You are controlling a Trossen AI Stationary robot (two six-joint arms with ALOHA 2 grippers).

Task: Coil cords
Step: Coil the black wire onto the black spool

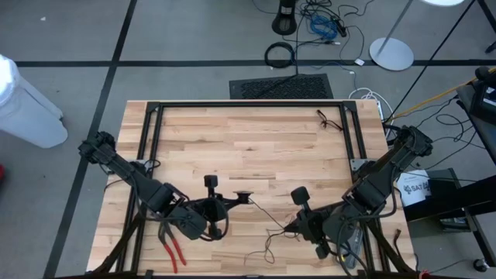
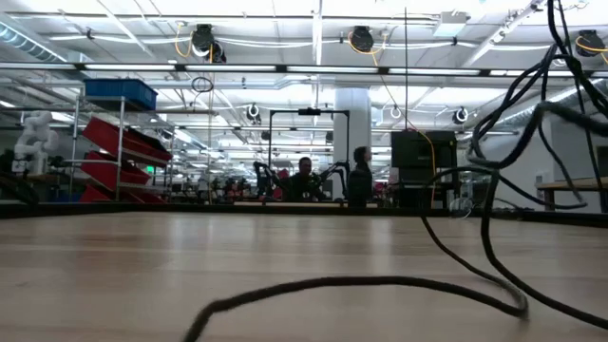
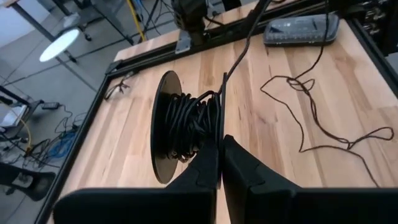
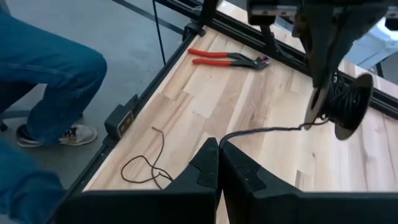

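Thin black cord (image 3: pixel 186 124) partly wound on a dark spool (image 3: pixel 163 127), the rest trailing loose across the table (image 3: pixel 280 155).

Grey floor (image 1: pixel 194 39) crossed by dark lines; red shelving (image 2: pixel 123 157) stands under ceiling lights (image 2: pixel 285 43).

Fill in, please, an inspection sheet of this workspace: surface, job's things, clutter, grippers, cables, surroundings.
Surface: wooden table, with a black frame on it.
Job's things: thin black cord lying loose on the table, partly wound on a small spool.
Clutter: red-handled pliers near the table edge.
Grippers: left gripper shut on the spool's rim; right gripper shut on the cord.
Cables: thick black cable ring, blue cable on the floor.
Surroundings: a seated person's leg in jeans; people far behind, low view.
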